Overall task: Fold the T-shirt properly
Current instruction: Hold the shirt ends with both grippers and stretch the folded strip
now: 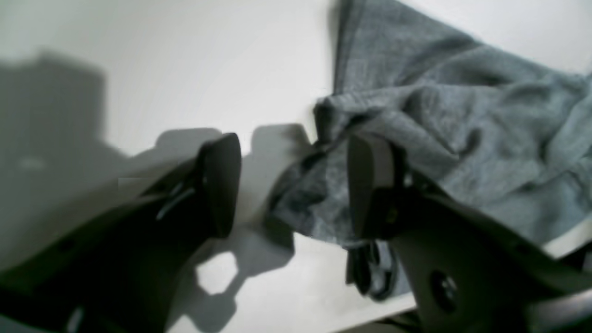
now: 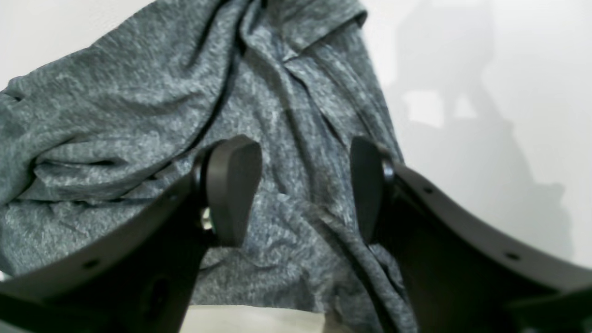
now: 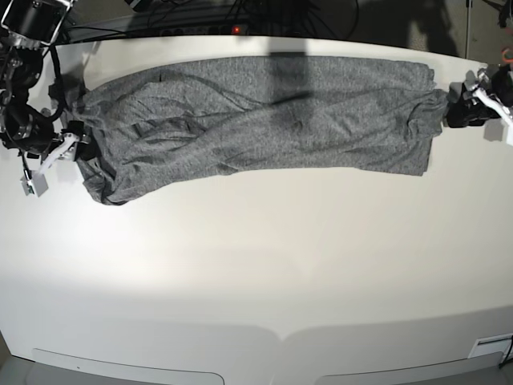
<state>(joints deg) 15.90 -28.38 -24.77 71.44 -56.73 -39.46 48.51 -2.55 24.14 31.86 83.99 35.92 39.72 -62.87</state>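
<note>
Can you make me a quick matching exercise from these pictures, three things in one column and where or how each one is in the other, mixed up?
Column one:
1. T-shirt
2. left gripper
3. right gripper

Column two:
A. open above wrinkled grey fabric
B. open at the cloth's edge, one finger over bare table
C. stretched in a long band across the table's far side

Pairs: 1-C, 2-B, 3-A

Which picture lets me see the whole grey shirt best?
The base view: the T-shirt lies stretched in a long band across the white table, end to end. The right wrist view shows only a rumpled end close up; the left wrist view shows a blurry bunched end.
</note>
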